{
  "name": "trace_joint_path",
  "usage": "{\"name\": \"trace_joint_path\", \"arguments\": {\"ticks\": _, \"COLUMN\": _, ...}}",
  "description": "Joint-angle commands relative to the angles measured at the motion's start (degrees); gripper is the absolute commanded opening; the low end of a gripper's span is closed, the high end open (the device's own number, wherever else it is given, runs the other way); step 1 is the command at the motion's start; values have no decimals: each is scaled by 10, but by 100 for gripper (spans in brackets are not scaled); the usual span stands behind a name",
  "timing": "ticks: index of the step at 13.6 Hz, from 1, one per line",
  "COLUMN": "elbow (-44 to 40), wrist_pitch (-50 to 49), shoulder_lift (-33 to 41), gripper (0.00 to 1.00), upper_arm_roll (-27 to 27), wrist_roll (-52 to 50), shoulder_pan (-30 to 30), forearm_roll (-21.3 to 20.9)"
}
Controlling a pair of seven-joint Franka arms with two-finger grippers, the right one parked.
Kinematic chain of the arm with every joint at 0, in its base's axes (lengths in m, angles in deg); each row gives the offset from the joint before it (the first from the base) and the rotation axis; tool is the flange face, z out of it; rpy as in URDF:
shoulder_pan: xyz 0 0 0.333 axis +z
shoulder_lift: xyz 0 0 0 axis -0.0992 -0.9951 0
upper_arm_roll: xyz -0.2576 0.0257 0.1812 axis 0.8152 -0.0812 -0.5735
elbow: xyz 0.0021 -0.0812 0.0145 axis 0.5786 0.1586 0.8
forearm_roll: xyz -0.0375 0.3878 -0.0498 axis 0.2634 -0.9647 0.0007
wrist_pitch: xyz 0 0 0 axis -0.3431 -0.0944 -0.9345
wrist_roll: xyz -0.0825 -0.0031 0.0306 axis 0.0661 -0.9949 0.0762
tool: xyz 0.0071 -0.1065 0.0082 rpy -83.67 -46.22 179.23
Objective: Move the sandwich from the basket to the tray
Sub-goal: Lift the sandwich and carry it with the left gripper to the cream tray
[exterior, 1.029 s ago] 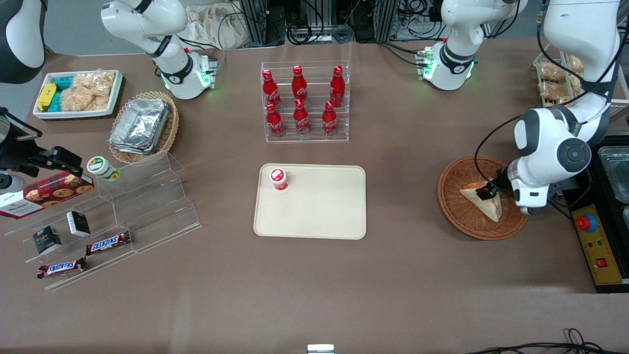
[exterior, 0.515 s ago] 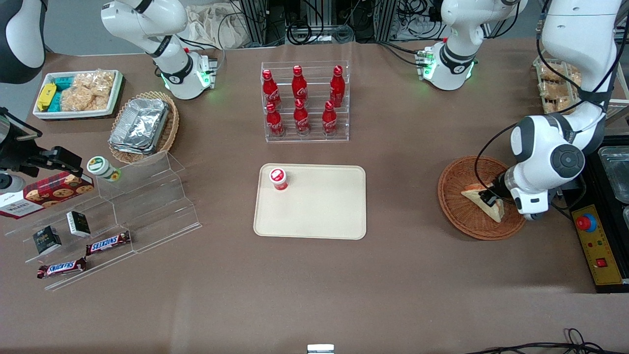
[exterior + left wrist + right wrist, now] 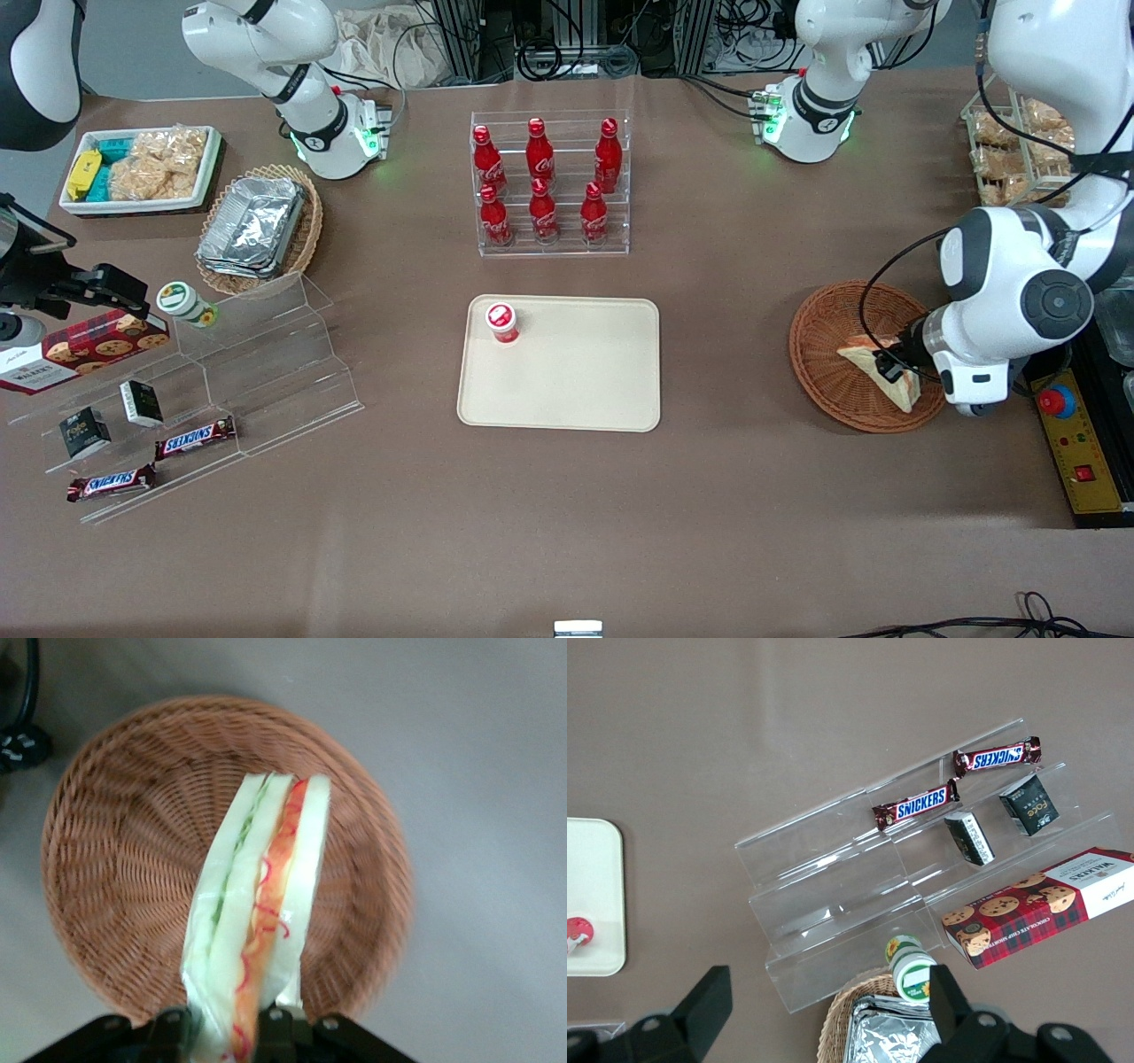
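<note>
Wrist view: gripper point(image 3: 226, 1028) jaws pinched on sandwich point(image 3: 257, 912) edge — lifted over basket point(image 3: 115, 850), tray point(image 3: 585, 372) transfer pending.

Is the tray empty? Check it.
No. A small red-capped cup stands in one corner of the tray, while the gripper holds the sandwich over the basket.

Your left arm bends down low at the working arm's end of the tabletop, wrist angled downward, its gripper point(image 3: 889, 365) with jaws clamped on the sandwich point(image 3: 886, 372).
</note>
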Motion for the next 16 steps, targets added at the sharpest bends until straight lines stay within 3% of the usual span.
{"name": "trace_joint_path", "arguments": {"ticks": 1, "elbow": -106, "wrist_pitch": -118, "shoulder_lift": -6, "gripper": 0, "upper_arm_roll": 62, "wrist_roll": 33, "shoulder_pan": 2, "forearm_roll": -8}}
{"name": "trace_joint_path", "arguments": {"ticks": 5, "elbow": -173, "wrist_pitch": -149, "shoulder_lift": -35, "gripper": 0, "upper_arm_roll": 154, "wrist_roll": 37, "shoulder_pan": -31, "forearm_roll": -8}}
{"name": "trace_joint_path", "arguments": {"ticks": 7, "elbow": -176, "wrist_pitch": -132, "shoulder_lift": -73, "gripper": 0, "upper_arm_roll": 157, "wrist_roll": 40, "shoulder_pan": -102, "forearm_roll": -11}}
{"name": "trace_joint_path", "arguments": {"ticks": 10, "elbow": -176, "wrist_pitch": -35, "shoulder_lift": -154, "gripper": 0, "upper_arm_roll": 157, "wrist_roll": 27, "shoulder_pan": -175, "forearm_roll": -55}}
{"name": "trace_joint_path", "arguments": {"ticks": 14, "elbow": -247, "wrist_pitch": -4, "shoulder_lift": -263, "gripper": 0, "upper_arm_roll": 154, "wrist_roll": 24, "shoulder_pan": -234, "forearm_roll": -111}}
{"name": "trace_joint_path", "arguments": {"ticks": 15, "elbow": -261, "wrist_pitch": -4, "shoulder_lift": -280, "gripper": 9, "upper_arm_roll": 154, "wrist_roll": 23, "shoulder_pan": -240, "forearm_roll": -112}}
{"name": "trace_joint_path", "arguments": {"ticks": 16, "elbow": -264, "wrist_pitch": -3, "shoulder_lift": -289, "gripper": 49, "upper_arm_roll": 154, "wrist_roll": 24, "shoulder_pan": -240, "forearm_roll": -111}}
